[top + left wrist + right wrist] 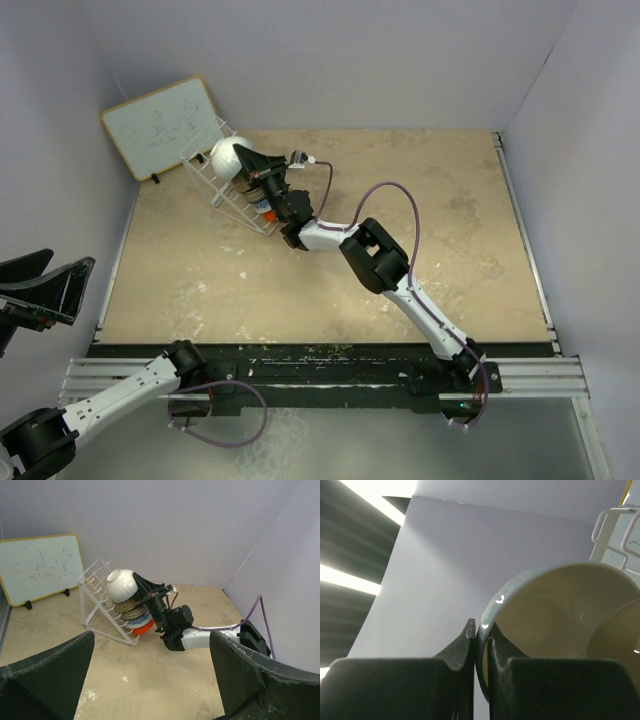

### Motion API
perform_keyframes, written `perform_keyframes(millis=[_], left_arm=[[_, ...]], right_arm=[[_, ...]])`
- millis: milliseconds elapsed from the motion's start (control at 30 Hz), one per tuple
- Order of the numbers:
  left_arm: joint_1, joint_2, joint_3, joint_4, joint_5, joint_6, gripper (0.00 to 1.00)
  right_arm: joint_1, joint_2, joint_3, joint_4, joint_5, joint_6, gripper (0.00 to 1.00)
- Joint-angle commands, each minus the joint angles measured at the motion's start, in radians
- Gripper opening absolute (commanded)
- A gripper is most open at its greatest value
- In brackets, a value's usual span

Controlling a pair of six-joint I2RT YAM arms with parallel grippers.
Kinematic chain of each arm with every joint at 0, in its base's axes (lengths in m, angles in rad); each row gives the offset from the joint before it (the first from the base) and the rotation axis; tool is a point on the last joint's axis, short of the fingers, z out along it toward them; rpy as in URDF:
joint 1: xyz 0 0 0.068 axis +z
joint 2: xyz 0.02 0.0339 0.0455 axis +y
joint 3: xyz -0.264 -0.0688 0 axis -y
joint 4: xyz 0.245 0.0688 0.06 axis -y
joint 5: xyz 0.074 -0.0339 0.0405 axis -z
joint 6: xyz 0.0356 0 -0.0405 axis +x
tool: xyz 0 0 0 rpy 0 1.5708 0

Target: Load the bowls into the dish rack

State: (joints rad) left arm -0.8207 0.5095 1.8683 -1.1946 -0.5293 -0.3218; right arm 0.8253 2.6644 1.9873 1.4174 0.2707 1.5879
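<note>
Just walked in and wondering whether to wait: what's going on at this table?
The right gripper is pinching the rim of the white bowl at the top of the dish rack, which stands at the far left of the table. A blue-and-white patterned bowl and an orange-red bowl sit in the rack below it. The left gripper hangs open and empty at the near left.

Five bowls [121, 585], one rack [100, 600], one whiteboard [40, 567]

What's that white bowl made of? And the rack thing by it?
The white bowl looks like glazed ceramic: it is smooth and shiny, with bright glints. The dish rack looks like thin bent metal wire with a white coating, though it could be plastic.
</note>
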Motion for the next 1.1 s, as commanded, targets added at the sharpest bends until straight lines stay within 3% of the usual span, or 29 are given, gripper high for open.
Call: perform_keyframes(millis=[0, 200, 433, 1067], left_arm=[[-0.007, 0.003, 0.007, 0.021, -0.005, 0.003, 0.99], [-0.007, 0.000, 0.007, 0.029, -0.002, 0.001, 0.99], [-0.008, 0.004, 0.014, 0.034, 0.009, -0.002, 0.99], [-0.008, 0.000, 0.012, 0.036, 0.011, -0.015, 0.99]], right_arm=[[-0.007, -0.059, 0.011, 0.075, 0.012, 0.024, 0.10], [-0.007, -0.110, -0.064, 0.066, 0.033, 0.021, 0.23], [-0.007, -0.148, -0.112, 0.027, 0.032, 0.027, 0.31], [-0.008, -0.287, -0.246, -0.232, 0.030, 0.056, 0.47]])
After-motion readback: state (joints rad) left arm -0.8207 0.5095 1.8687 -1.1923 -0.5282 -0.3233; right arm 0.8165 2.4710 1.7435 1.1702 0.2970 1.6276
